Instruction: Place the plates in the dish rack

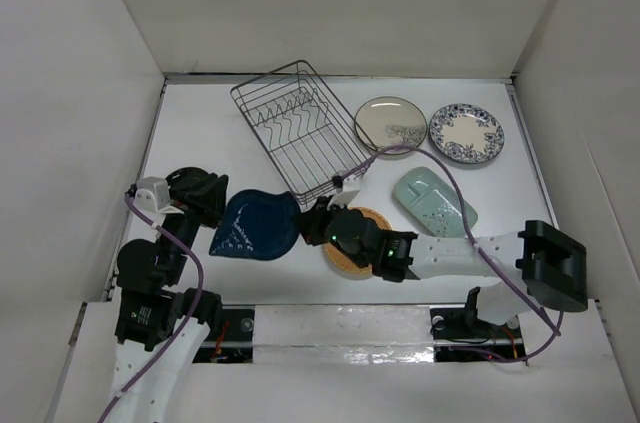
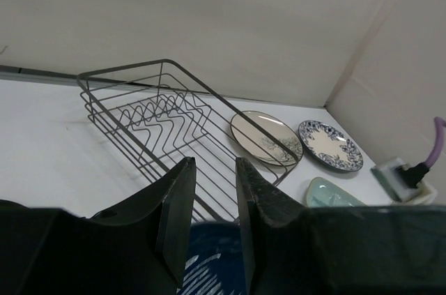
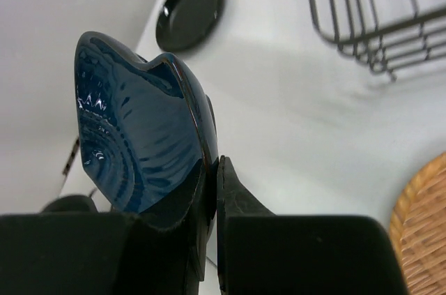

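Dish rack (image 1: 295, 128) back-centre, rimmed plate (image 1: 390, 125) & floral plate (image 1: 466, 133) to its R, leaf plate (image 1: 255, 225) & woven plate (image 1: 347, 263) in front.

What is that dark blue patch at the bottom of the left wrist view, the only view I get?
Observer: It is a leaf-shaped blue plate; the top camera shows it whole.
Operator: Is anything holding it?
Observer: Yes. In the right wrist view the right gripper is pinching its rim.
Operator: Are there plates I cannot see from here?
Observer: Two: a round woven plate, tan, lies on the table, mostly hidden beneath the right arm, and a black plate lies by the left arm.
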{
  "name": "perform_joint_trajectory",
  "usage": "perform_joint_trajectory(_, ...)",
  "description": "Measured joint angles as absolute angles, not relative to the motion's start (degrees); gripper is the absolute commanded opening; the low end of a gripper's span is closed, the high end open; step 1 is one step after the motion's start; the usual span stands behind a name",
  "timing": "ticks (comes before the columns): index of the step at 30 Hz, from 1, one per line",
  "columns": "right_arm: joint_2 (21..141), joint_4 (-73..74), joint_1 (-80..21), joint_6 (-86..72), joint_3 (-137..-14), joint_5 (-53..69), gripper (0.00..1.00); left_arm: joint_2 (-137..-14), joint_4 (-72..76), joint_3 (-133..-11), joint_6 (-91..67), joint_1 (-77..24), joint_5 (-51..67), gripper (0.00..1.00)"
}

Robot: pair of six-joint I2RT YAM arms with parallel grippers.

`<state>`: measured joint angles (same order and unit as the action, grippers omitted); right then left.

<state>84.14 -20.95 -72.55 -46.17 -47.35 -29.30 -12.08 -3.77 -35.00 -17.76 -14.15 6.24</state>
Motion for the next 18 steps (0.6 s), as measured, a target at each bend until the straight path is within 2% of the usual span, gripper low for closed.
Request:
perform_joint_trajectory(9, 83.31, -24.47, -61.67, -30.81, -54.65, -41.01, 0.0, -9.65, -4.19, -35.0, -17.45, -14.15, 2.61, 0.25)
perform_joint_trajectory(18, 102.54, -39.31, -50.13, -7.33, -76.9, -52.45, 0.0, -9.61, -4.16, -35.0, -17.43, -14.15, 3.16, 0.25)
